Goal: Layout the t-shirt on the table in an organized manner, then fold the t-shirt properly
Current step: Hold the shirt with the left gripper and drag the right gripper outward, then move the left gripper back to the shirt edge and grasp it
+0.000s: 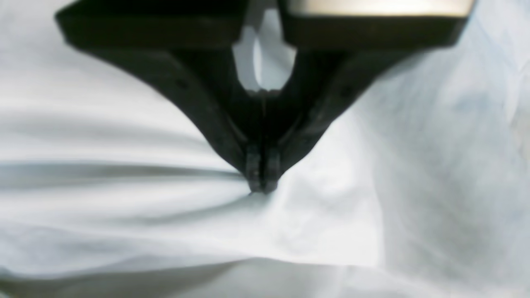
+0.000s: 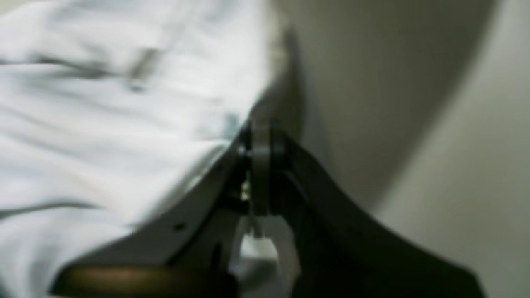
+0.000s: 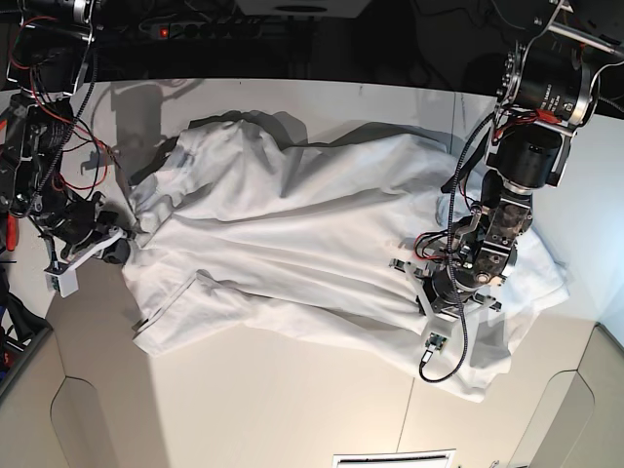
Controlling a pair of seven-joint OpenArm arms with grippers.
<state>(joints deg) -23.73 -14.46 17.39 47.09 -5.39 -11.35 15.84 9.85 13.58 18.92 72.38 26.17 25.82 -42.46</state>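
Spreading the t-shirt (image 3: 312,234) flat across the surface (image 3: 244,409).
My right fingers (image 3: 132,237) pinch its edge at base-view left; my left fingers (image 1: 261,188) clamp cloth opposite. I should pull apart evenly, low, without jerking.

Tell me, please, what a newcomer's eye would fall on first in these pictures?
First, the big white t-shirt, rumpled and spread across the middle of the pale table in the base view. Next, the two black arms at either end of it: the left claw is shut on a pinch of cloth with creases fanning out from it, and the right claw is shut at the shirt's edge, apparently gripping it.
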